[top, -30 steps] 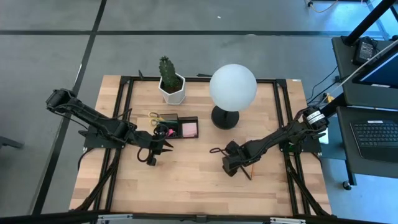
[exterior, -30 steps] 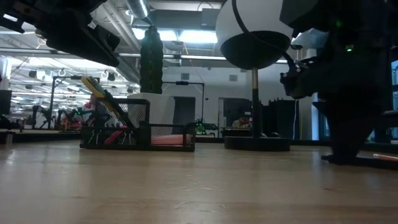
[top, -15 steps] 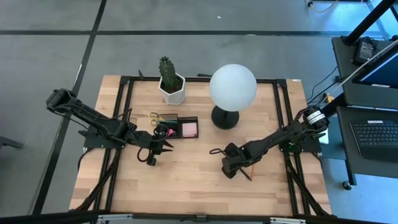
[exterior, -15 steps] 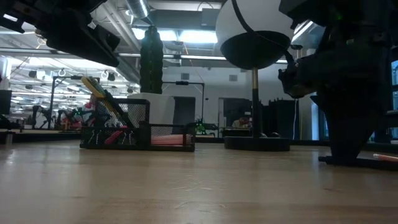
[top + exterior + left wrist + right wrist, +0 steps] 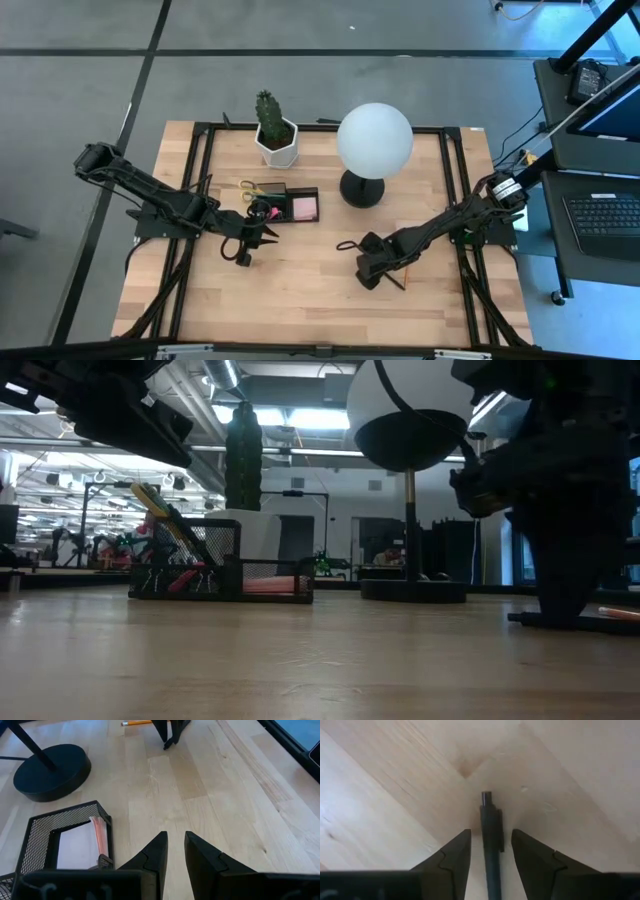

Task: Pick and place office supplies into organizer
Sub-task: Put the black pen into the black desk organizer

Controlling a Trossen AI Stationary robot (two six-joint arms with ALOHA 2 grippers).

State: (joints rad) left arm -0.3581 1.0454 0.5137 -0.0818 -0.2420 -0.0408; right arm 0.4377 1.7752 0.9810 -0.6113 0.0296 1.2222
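The right end effector (image 5: 490, 852) is down at the tabletop (image 5: 385, 785), fingers apart astride a black pen (image 5: 490, 840); centre it before closing; the left end effector (image 5: 172, 852), nearly closed and empty, waits beside the organizer (image 5: 65, 840).

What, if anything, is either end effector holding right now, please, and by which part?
Nothing is held. The right end effector straddles a black pen on the table, fingers open beside its barrel. The left end effector is empty.

right pincer (image 5: 368, 273) low on table (image 5: 300, 300), left pincer (image 5: 246, 250) beside organizer (image 5: 290, 205)
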